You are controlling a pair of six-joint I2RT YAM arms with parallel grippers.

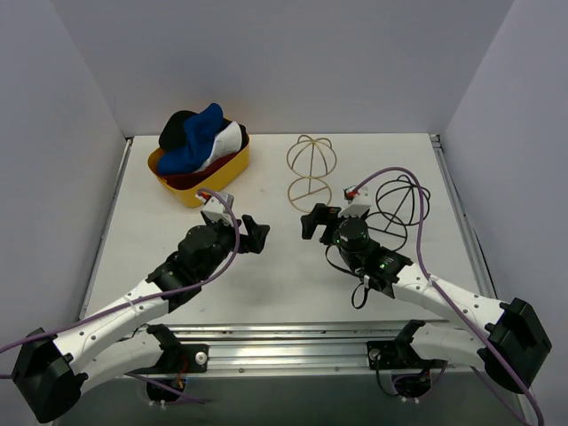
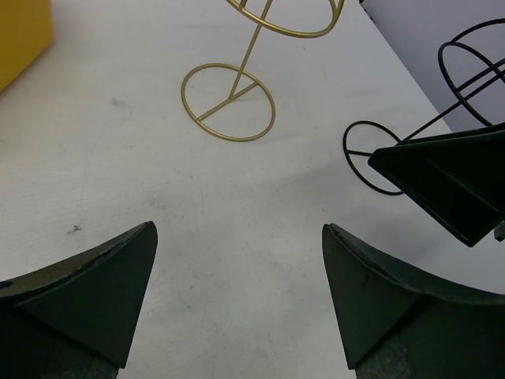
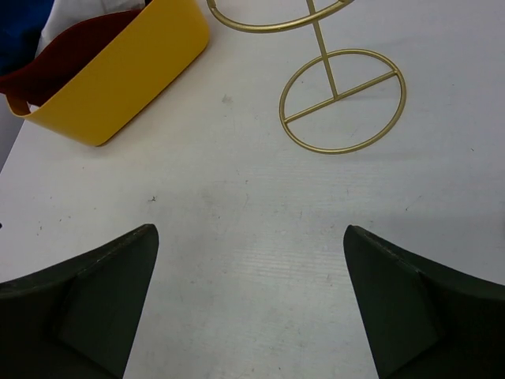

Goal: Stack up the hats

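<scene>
The hats lie piled in a yellow basket at the back left. A blue hat lies on top, with a black hat behind it, a white hat to its right and a maroon hat below. No red cap with a logo shows. The right wrist view shows the maroon hat, the white hat and the blue hat. My left gripper is open and empty over bare table. My right gripper is open and empty, facing it.
A gold wire frame stands behind the grippers. A black wire frame stands to its right, beside the right wrist. The basket is at the left. Grey walls enclose the table.
</scene>
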